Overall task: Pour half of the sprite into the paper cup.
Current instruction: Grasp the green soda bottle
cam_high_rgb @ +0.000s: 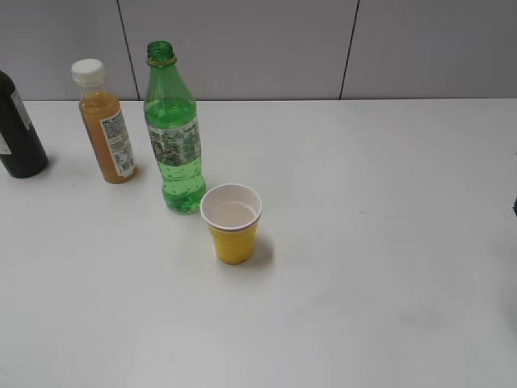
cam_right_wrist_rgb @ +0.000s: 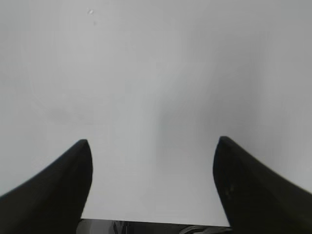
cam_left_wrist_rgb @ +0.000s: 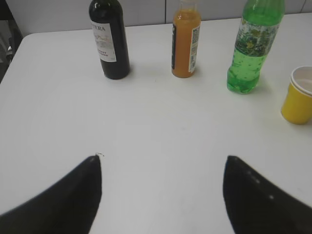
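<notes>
On the far left of the white table (cam_high_rgb: 388, 267) in the exterior view stands a dark bottle (cam_high_rgb: 18, 129), cut off by the frame edge; next to it an orange juice bottle (cam_high_rgb: 107, 125) with a white cap, then the sprite bottle (cam_high_rgb: 172, 133), upright, no cap, green liquid up to roughly the shoulder. Paper cup (cam_high_rgb: 232, 222) sits just beside the sprite's base, toward the camera and to its right, upright, yellow outside, white inside; looks close to touching the bottle but can't confirm contact. Only a small dark bit of the right gripper shows in that view, at the right edge. Left wrist view: left gripper (cam_left_wrist_rgb: 163, 190) spread wide, holding nothing, bare table between the fingers; same row ahead of it, left to right, dark bottle, juice, sprite, with the cup at the right edge, partly cropped. Sprite is well apart from this gripper, up and to the right of it. Right wrist view: right gripper (cam_right_wrist_rgb: 152, 183) also spread wide, nothing in it, only plain white tabletop ahead, no bottle or cup in sight. Behind the table, a grey panelled wall (cam_high_rgb: 266, 44) with thin dark vertical seams.
</notes>
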### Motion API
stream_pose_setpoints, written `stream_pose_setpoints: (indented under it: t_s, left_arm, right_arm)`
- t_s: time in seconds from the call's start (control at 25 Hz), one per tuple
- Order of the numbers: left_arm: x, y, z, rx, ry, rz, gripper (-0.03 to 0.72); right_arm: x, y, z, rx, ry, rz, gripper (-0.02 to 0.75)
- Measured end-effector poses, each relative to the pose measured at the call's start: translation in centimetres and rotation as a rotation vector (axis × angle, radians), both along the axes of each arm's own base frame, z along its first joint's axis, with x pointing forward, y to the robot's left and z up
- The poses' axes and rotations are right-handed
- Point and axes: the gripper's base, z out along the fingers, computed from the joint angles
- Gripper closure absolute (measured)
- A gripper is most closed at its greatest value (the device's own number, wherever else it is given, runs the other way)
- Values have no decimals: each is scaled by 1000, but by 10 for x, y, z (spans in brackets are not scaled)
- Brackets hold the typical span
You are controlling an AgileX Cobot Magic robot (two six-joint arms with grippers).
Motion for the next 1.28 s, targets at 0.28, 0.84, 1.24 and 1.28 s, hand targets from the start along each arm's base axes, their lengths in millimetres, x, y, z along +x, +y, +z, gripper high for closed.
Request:
stream_pose_setpoints:
  t_s: [0.28,0.84,1.24,1.28]
  left_arm:
    - [0,0,0,0,0,0,99]
    - [0,0,0,0,0,0,99]
    - [0,0,0,0,0,0,99]
    - [0,0,0,0,0,0,99]
  right_arm:
    - [-66,-7,-37,-2,28,2,157]
    - [-128,-11,-45,35,-101,-6,158]
    - [-164,-15,-20,64,-382,-2,158]
    - [-167,-15,-18,67,-406,-1,158]
